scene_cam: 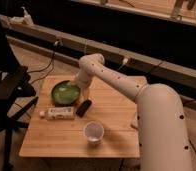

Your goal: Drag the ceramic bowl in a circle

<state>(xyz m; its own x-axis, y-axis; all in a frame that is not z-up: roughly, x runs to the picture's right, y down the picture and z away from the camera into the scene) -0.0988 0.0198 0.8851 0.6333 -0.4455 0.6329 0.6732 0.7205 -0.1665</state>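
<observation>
The ceramic bowl (65, 92) is round, shallow and glossy green with a darker rim. It sits on the far left part of the wooden table (116, 132). My white arm reaches over the table from the right and bends down to the bowl. My gripper (81, 90) is at the bowl's right rim, touching or just inside it. The fingers show below the arm's wrist.
A small white cup (93, 131) stands near the table's front edge. A white bottle (58, 113) lies on its side in front of the bowl. A small black object (83, 107) lies beside it. A black chair (8, 95) stands left of the table.
</observation>
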